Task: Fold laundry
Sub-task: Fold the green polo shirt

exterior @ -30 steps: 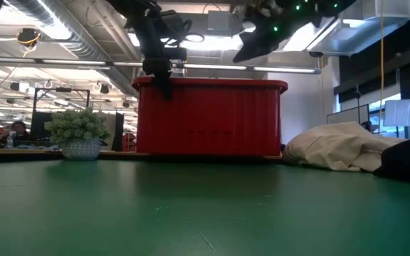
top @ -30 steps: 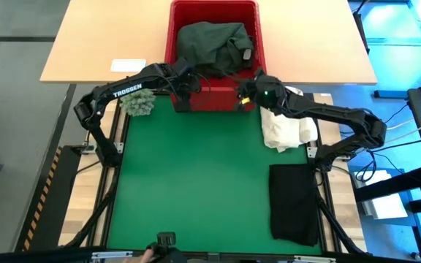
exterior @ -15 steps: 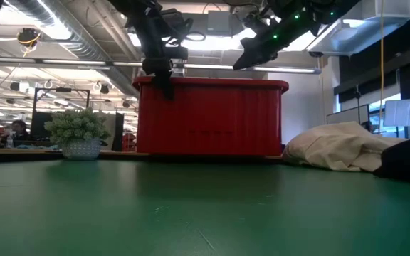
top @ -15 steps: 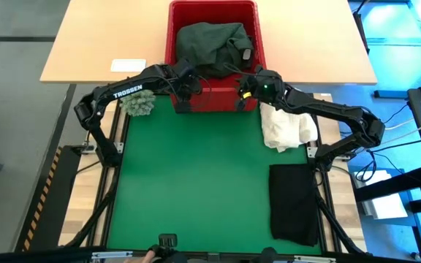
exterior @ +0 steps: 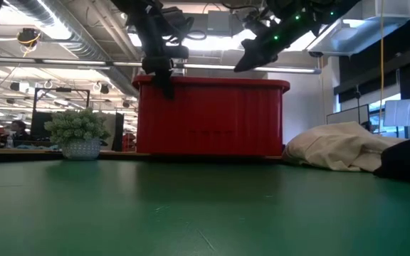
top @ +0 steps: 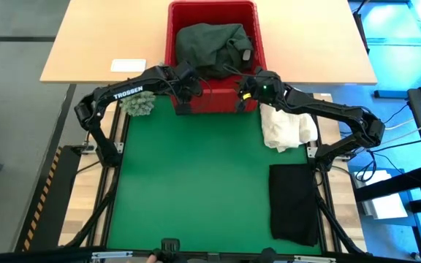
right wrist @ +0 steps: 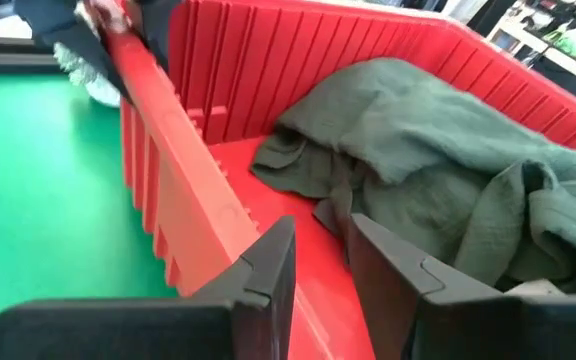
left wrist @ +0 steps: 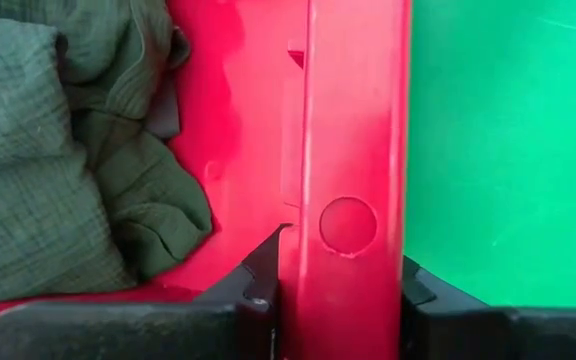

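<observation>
A red plastic basket point(top: 212, 6) stands at the far middle of the table with a dark green garment point(top: 212, 44) bunched inside on its floor. A black garment point(top: 294, 201) lies folded flat on the green mat at the near right. My left gripper point(top: 185, 86) is at the basket's near wall, close to the left corner, shut on it. My right gripper point(top: 241, 91) hovers over the basket's near right corner, above the rim point(exterior: 242, 64). Its fingers stand a narrow gap apart point(right wrist: 323, 250) with nothing between them. My left gripper clamps the basket's near wall at its rim point(left wrist: 353, 150), close to the left corner. One finger point(left wrist: 268, 265) is inside the basket and the other point(left wrist: 413, 285) outside. The fingers come from above, slanting down. The basket stands on the table.
A cream-white cloth heap point(top: 287, 128) lies just right of the basket. A small potted plant point(top: 137, 104) stands left of it, under my left arm. A white card point(top: 128, 65) lies on the wooden tabletop beyond. The green mat point(top: 196, 183) lies bare in the middle.
My right gripper has swung slightly toward the basket's middle and turned a little above the rim. My left gripper has stayed at the basket's near wall.
</observation>
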You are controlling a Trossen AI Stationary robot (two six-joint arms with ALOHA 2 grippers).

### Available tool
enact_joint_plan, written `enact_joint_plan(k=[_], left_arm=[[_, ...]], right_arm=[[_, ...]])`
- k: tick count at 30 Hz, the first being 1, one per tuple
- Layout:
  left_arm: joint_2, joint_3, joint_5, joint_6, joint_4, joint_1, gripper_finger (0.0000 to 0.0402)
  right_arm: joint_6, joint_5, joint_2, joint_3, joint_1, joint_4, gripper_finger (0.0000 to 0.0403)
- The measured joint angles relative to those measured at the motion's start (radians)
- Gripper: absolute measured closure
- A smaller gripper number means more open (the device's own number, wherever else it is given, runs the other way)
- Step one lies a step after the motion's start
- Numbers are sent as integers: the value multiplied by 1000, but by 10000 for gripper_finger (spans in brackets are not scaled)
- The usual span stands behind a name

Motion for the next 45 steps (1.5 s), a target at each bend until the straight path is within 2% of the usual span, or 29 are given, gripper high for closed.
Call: enact_joint_plan(k=[9, 22, 31, 38, 41, 45], left_arm=[[0, 0, -40, 0, -13, -24, 325], [-1, 0, -29, -3, -49, -34, 325], [-2, 0, -28, -19, -82, -66, 325], [-2, 0, -52, -39, -104, -88, 325], [-2, 0, -56, -39, -112, -90, 325], [-2, 0, -56, -38, -112, -90, 325]], right_arm=[[0, -12, 0, 0, 0, 2, 306], [-4, -12, 0, 0, 0, 7, 306], [-16, -17, -8, 2, -1, 76, 306], [-21, -19, -8, 2, -36, 79, 304], [-20, -60, -8, 2, -59, 78, 287], [-14, -97, -8, 2, -89, 78, 236]])
